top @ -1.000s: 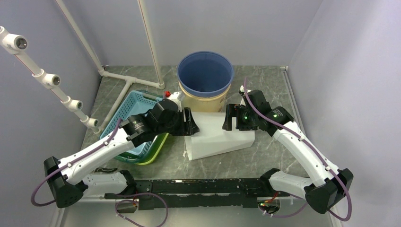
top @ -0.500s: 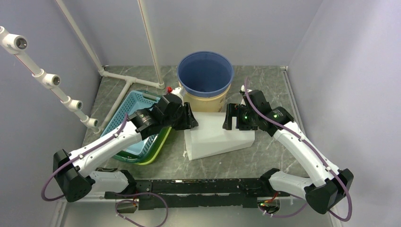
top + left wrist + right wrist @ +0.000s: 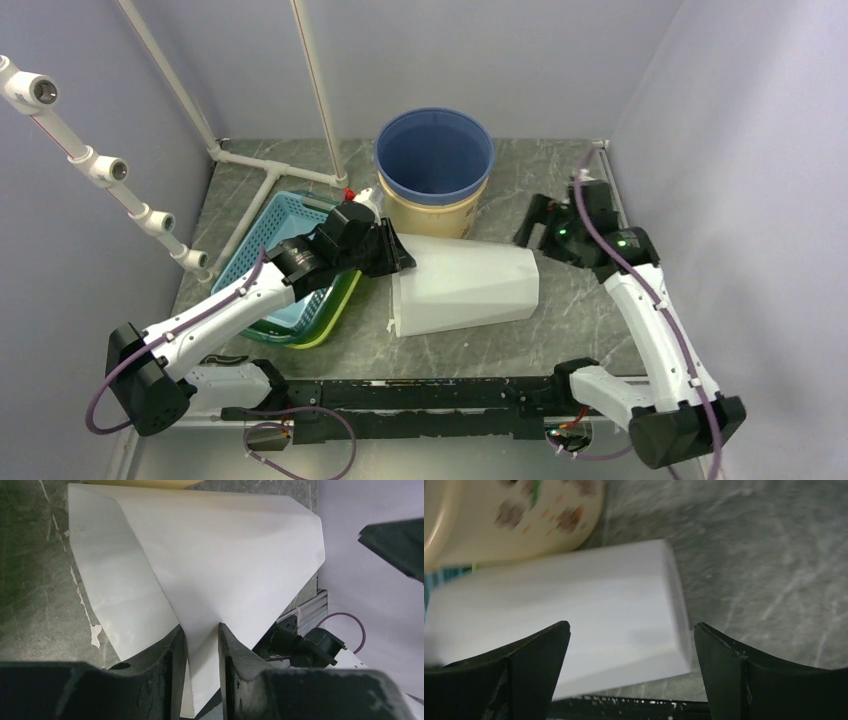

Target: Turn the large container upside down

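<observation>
On the grey surface (image 3: 590,325), the left claw (image 3: 202,632) is closing on the white container (image 3: 465,285) lying sideways as the right claw (image 3: 631,625), spread wide, backs away, flip still pending.

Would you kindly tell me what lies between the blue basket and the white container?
The left gripper, closing on the white container's rim; the top view shows it.

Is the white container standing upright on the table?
No, the white container lies on its side on the table.
</observation>
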`<state>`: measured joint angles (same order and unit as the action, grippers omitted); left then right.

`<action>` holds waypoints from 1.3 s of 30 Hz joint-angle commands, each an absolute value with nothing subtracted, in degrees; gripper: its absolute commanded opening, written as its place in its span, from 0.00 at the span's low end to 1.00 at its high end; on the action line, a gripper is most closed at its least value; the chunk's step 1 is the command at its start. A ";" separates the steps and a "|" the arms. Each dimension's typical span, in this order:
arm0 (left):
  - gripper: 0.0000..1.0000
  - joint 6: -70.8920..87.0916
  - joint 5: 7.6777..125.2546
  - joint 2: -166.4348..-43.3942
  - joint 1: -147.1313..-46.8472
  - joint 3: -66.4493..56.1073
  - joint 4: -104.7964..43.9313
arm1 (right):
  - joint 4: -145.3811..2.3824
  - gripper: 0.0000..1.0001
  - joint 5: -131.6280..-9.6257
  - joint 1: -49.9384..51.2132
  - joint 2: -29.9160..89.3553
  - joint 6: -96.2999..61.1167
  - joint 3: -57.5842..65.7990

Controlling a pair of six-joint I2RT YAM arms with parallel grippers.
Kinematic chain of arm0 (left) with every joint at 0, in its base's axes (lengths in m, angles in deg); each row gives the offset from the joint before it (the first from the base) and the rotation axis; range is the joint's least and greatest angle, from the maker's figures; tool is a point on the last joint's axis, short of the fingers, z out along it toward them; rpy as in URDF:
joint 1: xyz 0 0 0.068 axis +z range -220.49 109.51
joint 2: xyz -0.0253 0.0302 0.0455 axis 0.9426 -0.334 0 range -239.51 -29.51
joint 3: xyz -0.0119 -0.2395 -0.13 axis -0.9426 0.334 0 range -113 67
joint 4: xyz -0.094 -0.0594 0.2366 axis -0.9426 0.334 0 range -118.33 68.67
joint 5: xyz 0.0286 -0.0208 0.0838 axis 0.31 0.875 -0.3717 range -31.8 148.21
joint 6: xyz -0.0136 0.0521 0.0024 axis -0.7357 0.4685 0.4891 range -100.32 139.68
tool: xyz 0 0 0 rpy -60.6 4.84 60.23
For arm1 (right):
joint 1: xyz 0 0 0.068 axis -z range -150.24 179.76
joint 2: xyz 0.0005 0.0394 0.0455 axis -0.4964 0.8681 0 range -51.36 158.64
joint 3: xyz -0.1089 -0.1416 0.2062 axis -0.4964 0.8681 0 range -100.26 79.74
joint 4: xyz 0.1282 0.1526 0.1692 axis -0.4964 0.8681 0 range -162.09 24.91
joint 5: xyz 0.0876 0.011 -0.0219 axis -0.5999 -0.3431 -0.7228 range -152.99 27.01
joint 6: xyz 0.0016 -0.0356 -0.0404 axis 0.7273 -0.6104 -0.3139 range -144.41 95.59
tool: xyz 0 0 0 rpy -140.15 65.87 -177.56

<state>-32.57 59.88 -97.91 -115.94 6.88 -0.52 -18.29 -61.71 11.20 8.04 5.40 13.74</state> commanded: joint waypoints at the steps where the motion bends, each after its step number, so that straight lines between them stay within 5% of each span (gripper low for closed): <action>1: 0.32 -32.99 59.20 -97.83 -115.58 8.22 0.12 | -18.66 0.99 -71.55 27.08 5.78 4.75 17.13; 14: 0.32 -32.71 59.87 -98.05 -115.58 8.79 0.51 | -30.64 0.89 -95.36 33.81 5.44 8.19 29.42; 39: 0.31 -35.24 71.02 -96.09 -115.75 16.42 -10.00 | -38.58 0.71 -103.82 33.91 -7.26 22.49 34.60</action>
